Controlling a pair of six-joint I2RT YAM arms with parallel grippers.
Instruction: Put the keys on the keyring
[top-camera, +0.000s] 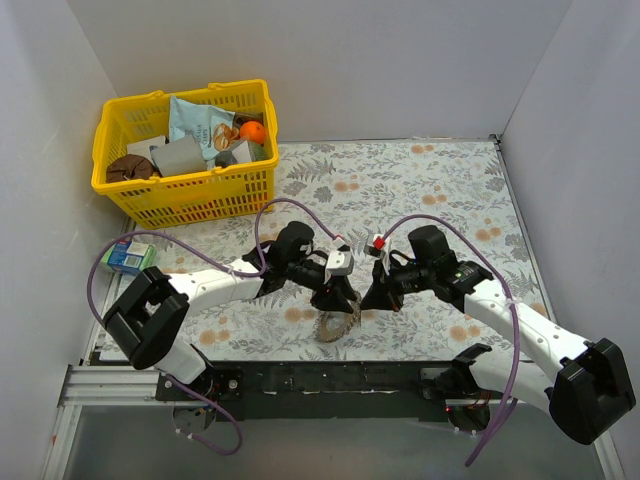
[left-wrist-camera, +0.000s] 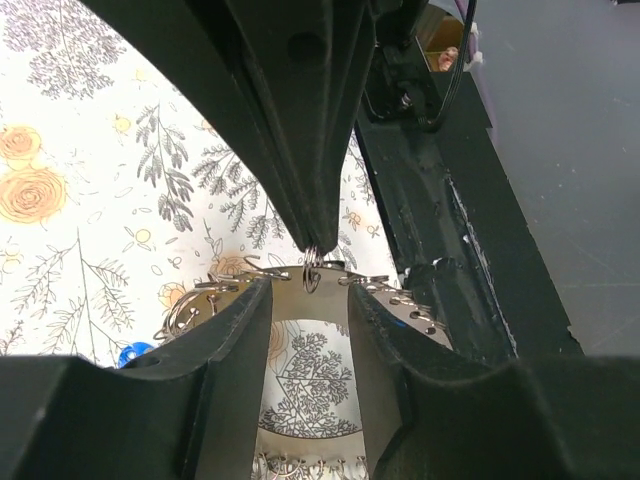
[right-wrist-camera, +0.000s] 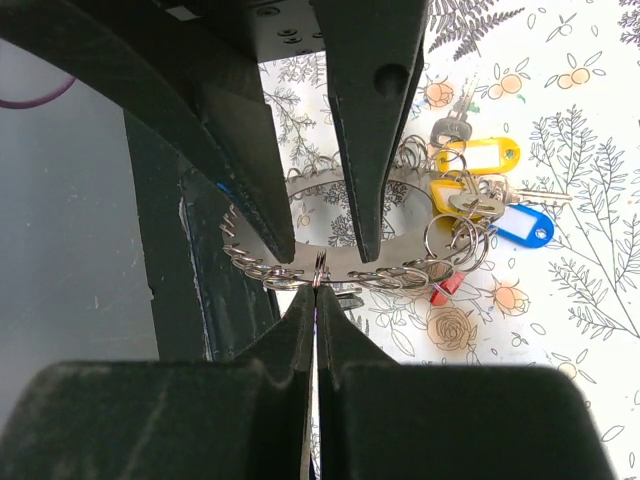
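Note:
The keyring (top-camera: 335, 324), a flat silver ring fringed with small split rings, is held up over the table's near half between both grippers. My left gripper (left-wrist-camera: 310, 290) reaches over it with jaws a little apart, tips on its far band (left-wrist-camera: 309, 300). My right gripper (right-wrist-camera: 317, 292) is shut on one small split ring (right-wrist-camera: 319, 266) at the keyring's rim (right-wrist-camera: 400, 272). The keys hang on the ring's far side: yellow tags (right-wrist-camera: 487, 155), a blue one (right-wrist-camera: 524, 225), a red one (right-wrist-camera: 446, 288) and a dark head (right-wrist-camera: 449, 128). From above, the left gripper (top-camera: 335, 291) and the right gripper (top-camera: 357, 294) almost touch.
A yellow basket (top-camera: 190, 192) with packets and an orange stands at the back left. A small blue box (top-camera: 127, 257) lies by the left wall. The black base rail (top-camera: 330, 378) runs along the table's near edge. White walls close in on three sides.

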